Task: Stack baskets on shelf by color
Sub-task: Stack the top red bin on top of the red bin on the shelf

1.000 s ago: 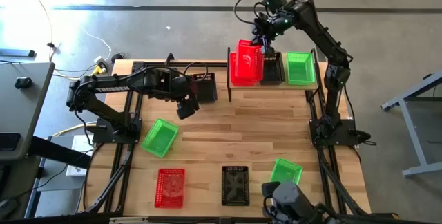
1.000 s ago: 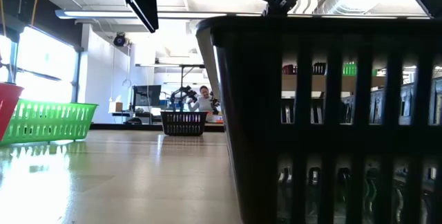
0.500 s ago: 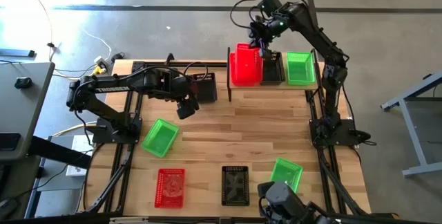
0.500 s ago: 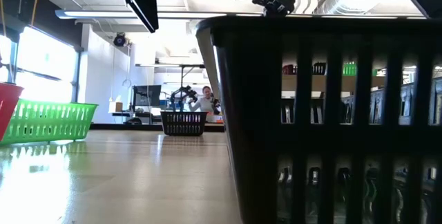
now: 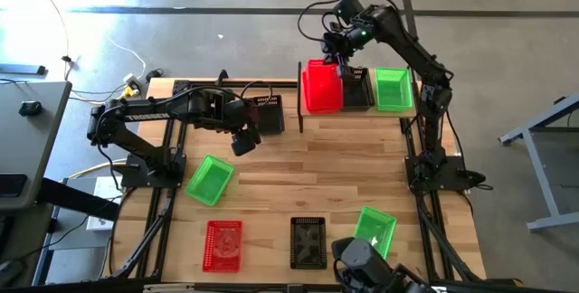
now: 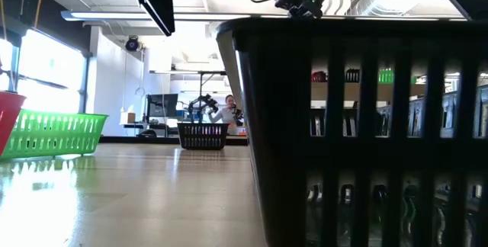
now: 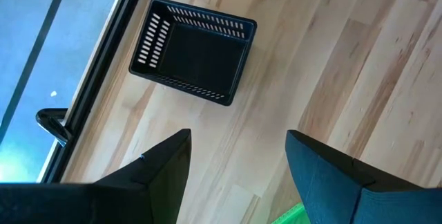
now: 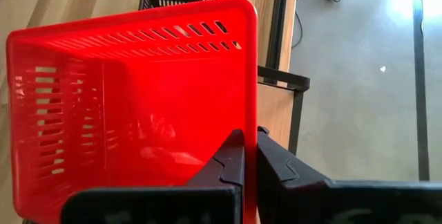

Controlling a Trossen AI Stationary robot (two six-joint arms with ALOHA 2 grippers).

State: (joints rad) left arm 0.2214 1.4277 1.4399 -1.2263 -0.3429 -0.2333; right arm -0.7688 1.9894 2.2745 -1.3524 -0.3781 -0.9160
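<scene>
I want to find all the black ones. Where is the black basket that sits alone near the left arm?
In the high view the black basket sits on the table's far side, just right of the left gripper and left of the shelf holding the red basket.

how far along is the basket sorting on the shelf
Partly done. On the shelf sit a black basket and a green basket. In hand: the right pincer is shut on a red basket's rim at the shelf's red spot. Left on the table: two green, one red and two black. The left pincer hovers open, empty.
</scene>
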